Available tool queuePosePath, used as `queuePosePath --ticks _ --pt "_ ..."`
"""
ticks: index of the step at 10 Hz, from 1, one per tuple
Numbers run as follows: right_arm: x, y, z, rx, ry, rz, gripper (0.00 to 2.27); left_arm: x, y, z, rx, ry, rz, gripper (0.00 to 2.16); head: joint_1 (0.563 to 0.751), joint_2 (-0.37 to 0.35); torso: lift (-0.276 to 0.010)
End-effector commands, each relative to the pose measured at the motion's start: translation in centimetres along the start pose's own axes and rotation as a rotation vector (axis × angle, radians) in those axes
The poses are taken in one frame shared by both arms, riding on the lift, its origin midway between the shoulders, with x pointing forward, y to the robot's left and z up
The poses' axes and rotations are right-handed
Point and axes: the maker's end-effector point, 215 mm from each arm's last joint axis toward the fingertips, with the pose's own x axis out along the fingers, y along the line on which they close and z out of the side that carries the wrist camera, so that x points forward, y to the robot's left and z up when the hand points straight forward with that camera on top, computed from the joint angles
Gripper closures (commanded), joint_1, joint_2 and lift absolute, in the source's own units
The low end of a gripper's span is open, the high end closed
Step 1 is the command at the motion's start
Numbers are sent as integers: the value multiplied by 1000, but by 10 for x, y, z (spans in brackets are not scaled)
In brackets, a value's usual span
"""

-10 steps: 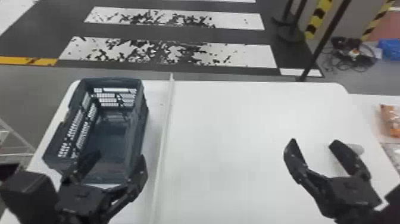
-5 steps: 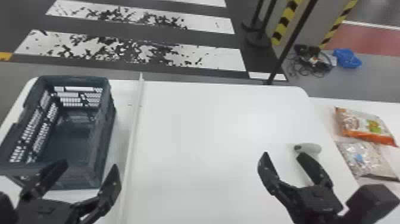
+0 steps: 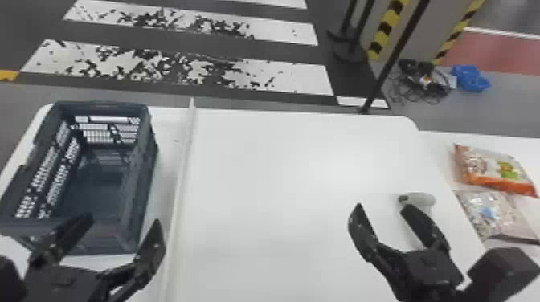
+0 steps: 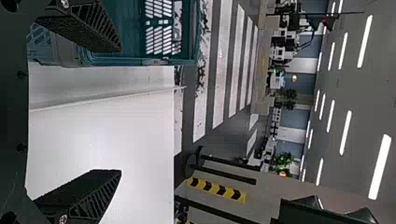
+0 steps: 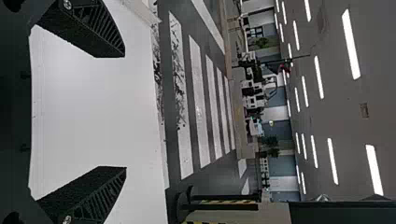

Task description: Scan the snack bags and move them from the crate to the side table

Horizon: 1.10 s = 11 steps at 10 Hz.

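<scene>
Two snack bags lie flat on the white side table (image 3: 436,150), well to the right of the dark slatted crate (image 3: 152,160). The orange-trimmed snack bag (image 3: 496,170), farther from the robot, has a pale, glossy front with a green patch and a bright orange border along its near side. The silvery snack bag (image 3: 492,215), just on the robot's side of it, appears pale and crinkled, with a small blue mark and a darker edge; whether the two touch cannot be told.

The left gripper (image 3: 124,229) hangs over the crate's near end, one finger across the near wall and the other out past its right side, the pair spread wide around nothing. The right gripper (image 3: 381,207) is poised over the main table (image 3: 281,180), well to the right of the crate, its fingers also wide apart and empty. A rounded pale device (image 3: 422,198), partly behind one of those fingers, lies between the crate and the bags.

Compared with one second ago, the head view has swung toward the robot's right: the crate sits farther left in it, and the bags, earlier cut off at the edge, have come into fuller view.
</scene>
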Motion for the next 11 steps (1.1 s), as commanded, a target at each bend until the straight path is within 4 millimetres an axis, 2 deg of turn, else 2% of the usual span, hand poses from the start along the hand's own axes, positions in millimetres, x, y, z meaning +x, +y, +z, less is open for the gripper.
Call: queuePosePath --ticks 1,11 --pt "0 0 0 0 1 -1 63 0 2 0 4 0 2 66 695 -163 -87" --pt "0 1 4 6 -13 1 63 1 3 -2 5 3 3 66 695 -157 -87"
